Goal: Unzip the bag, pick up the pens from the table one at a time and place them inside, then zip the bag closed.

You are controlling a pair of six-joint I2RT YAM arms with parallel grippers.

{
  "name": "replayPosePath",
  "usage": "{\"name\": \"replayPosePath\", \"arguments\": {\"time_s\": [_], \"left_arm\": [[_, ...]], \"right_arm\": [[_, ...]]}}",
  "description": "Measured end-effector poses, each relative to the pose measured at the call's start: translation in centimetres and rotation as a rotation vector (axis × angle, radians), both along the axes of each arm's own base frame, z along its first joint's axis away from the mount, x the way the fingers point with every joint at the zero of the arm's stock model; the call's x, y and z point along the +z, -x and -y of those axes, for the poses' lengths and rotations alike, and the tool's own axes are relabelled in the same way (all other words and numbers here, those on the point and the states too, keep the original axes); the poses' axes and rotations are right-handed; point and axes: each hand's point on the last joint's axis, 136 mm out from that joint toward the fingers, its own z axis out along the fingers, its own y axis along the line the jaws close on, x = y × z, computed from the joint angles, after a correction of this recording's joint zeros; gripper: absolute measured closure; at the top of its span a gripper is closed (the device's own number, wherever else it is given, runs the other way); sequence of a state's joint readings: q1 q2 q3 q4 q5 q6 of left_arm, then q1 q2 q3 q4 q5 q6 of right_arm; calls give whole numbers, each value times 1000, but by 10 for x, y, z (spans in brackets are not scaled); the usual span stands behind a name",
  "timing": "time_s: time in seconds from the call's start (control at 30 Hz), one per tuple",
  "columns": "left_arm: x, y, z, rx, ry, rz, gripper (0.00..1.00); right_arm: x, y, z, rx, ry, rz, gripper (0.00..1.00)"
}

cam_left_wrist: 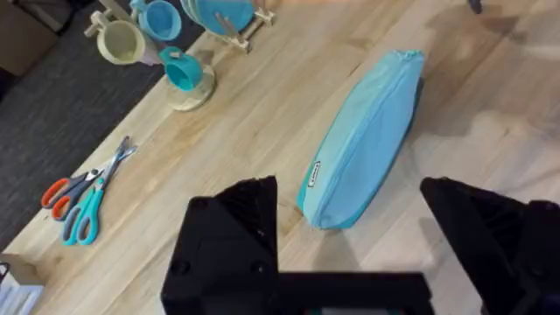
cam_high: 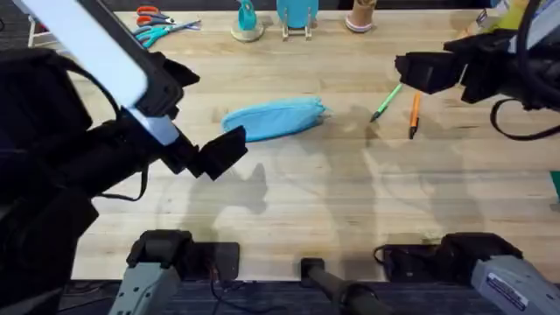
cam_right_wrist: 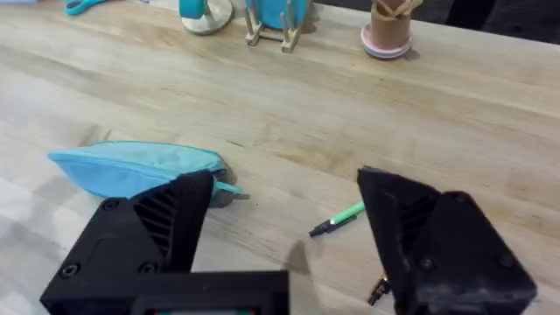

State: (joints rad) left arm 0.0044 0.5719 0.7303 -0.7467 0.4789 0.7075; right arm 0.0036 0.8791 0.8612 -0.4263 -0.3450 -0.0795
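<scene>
Where the left arm rises close under the overhead camera, much of the table's (cam_high: 350,188) left side is hidden behind its dark bulk. The left gripper (cam_high: 223,153) is seen just off the near left end of the bag (cam_high: 276,119), apart from it; in the left wrist view its black fingers (cam_left_wrist: 229,241) are spread wide, nothing is held between them, and the pouch's end lies beyond the gap. The bag is laid flat near the table's middle, its zipper line hard to make out. To its right, the green pen (cam_high: 385,101) and the orange pen (cam_high: 414,115) are found side by side, well apart from the pouch. The right gripper (cam_high: 420,70) is poised high above the table, well away from the green pen; its fingers (cam_right_wrist: 437,245) are likewise held wide apart and empty, and the orange pen is mostly hidden behind one of them in the right wrist view.
</scene>
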Motion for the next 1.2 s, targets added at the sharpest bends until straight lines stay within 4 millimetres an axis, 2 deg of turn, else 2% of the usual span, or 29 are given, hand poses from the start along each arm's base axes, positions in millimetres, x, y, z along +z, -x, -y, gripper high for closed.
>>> {"name": "replayPosePath", "arguments": {"time_s": [0.27, 0.6, 0.77, 1.2], "left_arm": [[-17, -10, -5, -24, 29, -81, 7], [-26, -26, -27, -85, 140, -95, 7], [-41, -36, -37, -110, 241, -144, 8], [-76, -49, -32, -261, 367, -193, 7]], "right_arm": [[0, 0, 0, 0, 0, 0, 6], [0, 0, 0, 0, 0, 0, 6], [0, 0, 0, 0, 0, 0, 6], [0, 0, 0, 0, 0, 0, 6]]}}
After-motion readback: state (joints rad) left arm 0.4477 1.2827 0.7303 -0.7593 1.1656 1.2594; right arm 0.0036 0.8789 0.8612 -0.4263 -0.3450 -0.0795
